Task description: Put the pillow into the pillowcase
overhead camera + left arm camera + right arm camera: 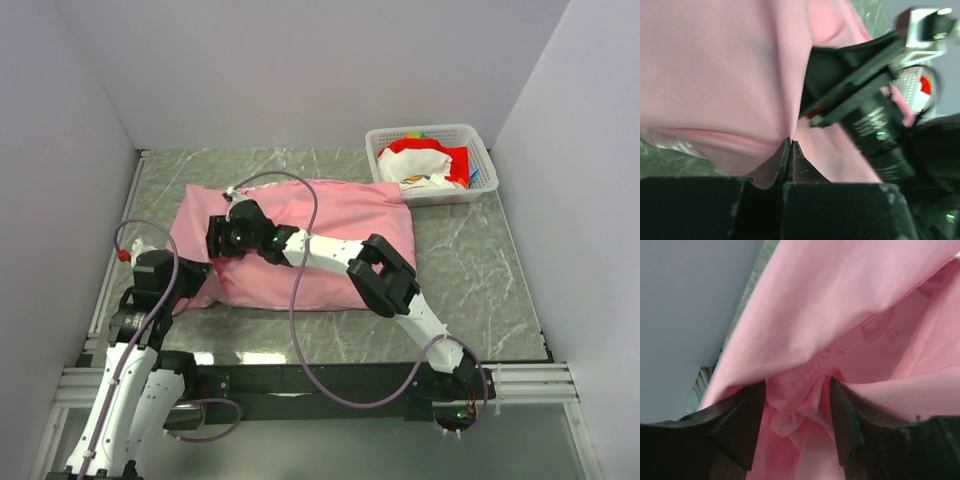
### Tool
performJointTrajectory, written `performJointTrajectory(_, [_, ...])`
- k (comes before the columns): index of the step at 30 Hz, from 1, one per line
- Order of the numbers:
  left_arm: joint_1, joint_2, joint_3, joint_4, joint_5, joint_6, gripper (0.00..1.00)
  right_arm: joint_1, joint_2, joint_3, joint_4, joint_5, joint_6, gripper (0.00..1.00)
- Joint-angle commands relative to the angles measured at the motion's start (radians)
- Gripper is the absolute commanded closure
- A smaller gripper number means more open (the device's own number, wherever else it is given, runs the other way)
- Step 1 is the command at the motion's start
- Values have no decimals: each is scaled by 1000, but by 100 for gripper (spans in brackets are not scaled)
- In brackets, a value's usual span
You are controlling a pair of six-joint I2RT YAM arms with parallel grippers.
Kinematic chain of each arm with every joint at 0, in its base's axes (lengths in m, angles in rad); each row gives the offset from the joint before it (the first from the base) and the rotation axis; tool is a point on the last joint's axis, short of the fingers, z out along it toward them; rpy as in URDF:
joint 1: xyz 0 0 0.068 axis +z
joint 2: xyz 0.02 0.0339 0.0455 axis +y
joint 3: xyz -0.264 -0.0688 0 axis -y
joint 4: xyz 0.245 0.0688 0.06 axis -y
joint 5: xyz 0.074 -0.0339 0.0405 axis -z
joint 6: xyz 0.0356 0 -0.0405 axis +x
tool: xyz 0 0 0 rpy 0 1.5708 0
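Note:
The pink pillowcase (335,225) lies bulging across the middle of the table. The pillow is hidden; only pink fabric shows. My left gripper (190,268) sits at the pillowcase's near-left edge, and the left wrist view shows it (790,142) shut, with a fold of the pink cloth (715,75) pinched at its tips. My right gripper (222,240) reaches over the left part of the pillowcase. Its jaws (797,392) stand open, with loose bunched pink fabric (840,300) between the fingers (742,425). The right gripper's black body (855,85) appears close by in the left wrist view.
A white basket (420,130) holding red and white cloth stands at the back right of the green marble table (470,270). Grey walls close in on the left, back and right. A purple cable loops over the pillowcase from the right arm.

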Motion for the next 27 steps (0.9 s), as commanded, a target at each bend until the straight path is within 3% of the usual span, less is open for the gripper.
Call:
performJointTrajectory(1, [-2,21,-29,46,48,-5,99,-58,-107,9,-38,81,6,35])
performJointTrajectory(3, [-2,27,-44,61,61,-8,99,-87,-129,10,-98,110,-3,29])
performJointTrajectory(9, [-2,94,-92,112,123,-1,96,-131,-169,-17,-110,93,-49,24])
performJointTrajectory(14, [-2,159,-156,151,188,9,94,-133,-66,233,-351,182,-202,24])
performJointTrajectory(20, [-1,226,-205,228,245,-5,76,-187,77,382,-424,187,-295,22])
performJointTrajectory(24, [-1,304,-199,323,286,13,56,-205,98,353,-408,187,-321,22])
performJointTrajectory(27, [-1,392,-144,302,272,65,44,-219,62,313,-382,144,-333,22])
